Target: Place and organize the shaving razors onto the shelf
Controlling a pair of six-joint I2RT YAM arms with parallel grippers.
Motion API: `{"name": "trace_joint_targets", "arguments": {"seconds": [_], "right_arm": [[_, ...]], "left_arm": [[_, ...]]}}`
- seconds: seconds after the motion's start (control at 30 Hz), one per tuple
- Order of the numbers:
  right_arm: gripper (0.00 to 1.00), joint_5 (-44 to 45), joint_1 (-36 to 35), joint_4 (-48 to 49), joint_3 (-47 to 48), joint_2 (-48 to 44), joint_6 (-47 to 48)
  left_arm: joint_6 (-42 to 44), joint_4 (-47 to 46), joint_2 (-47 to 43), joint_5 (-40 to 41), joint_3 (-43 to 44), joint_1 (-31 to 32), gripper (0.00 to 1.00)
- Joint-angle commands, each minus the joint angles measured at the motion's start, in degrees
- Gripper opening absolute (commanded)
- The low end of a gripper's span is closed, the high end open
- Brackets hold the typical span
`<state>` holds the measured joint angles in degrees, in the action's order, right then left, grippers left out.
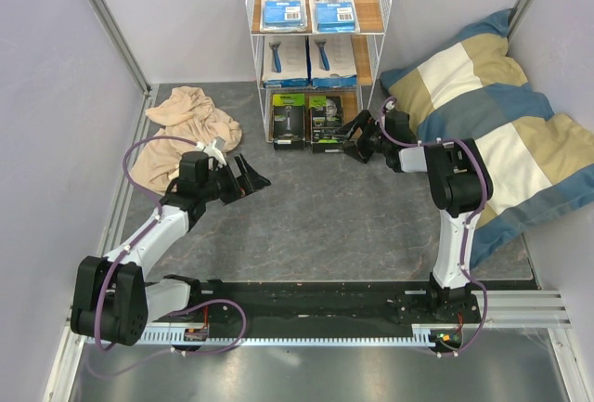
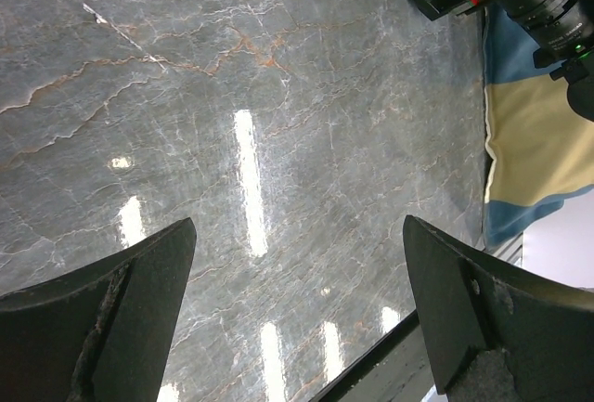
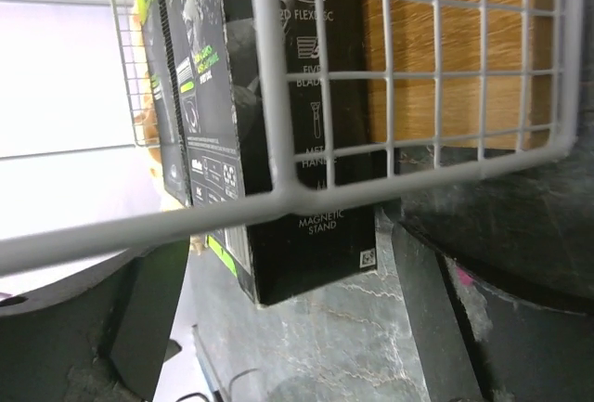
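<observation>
Top external view: on the shelf (image 1: 385, 12), white-and-blue blister cards (image 1: 283, 5) fill the top board, white packs (image 1: 285, 60) the middle, black-and-green boxes (image 1: 289, 119) the bottom. The right gripper (image 1: 351, 141) sits at the right-hand box, jaws spread wide and not clamping it. The left gripper (image 1: 251, 177) hangs open over the table (image 1: 325, 226), holding nothing.

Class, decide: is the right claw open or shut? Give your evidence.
Open. In its wrist view the right claw has its fingers wide apart; the nearer black-and-green box stands behind the shelf wire, ungripped.
</observation>
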<state>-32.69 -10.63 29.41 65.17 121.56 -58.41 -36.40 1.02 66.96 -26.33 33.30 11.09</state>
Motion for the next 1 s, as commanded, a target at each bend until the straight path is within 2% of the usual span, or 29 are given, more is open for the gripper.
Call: {"name": "trace_joint_targets", "arguments": {"seconds": [0.0, 0.33, 0.43, 0.57, 0.73, 0.97], "right_arm": [[0.98, 4.4, 0.1, -4.6, -0.1, -4.9, 5.1], [0.98, 6.6, 0.1, -7.2, -5.0, -10.4, 7.3], [0.91, 6.3, 0.0, -5.9, -6.2, -10.6, 7.0], [0.75, 5.3, -0.1, -3.5, -5.8, -9.0, 5.5], [0.59, 4.1, -0.4, -0.1, -3.8, -6.4, 2.8], [0.56, 3.9, -0.7, -1.6, 0.0, -4.1, 3.4]], "left_arm": [[0.1, -2.9, -0.9, -1.7, -0.7, 0.4, 1.00], [-0.5, -3.6, -1.7, -1.6, -2.3, 0.8, 1.00], [-0.7, -3.8, -1.7, -1.6, -2.4, 0.9, 1.00], [-0.8, -4.1, -1.5, -1.6, -2.5, 1.0, 1.00], [-0.8, -4.1, -1.3, -1.4, -2.5, 1.0, 1.00], [-0.9, -4.4, -0.6, -1.4, -2.4, 1.0, 1.00]]}}
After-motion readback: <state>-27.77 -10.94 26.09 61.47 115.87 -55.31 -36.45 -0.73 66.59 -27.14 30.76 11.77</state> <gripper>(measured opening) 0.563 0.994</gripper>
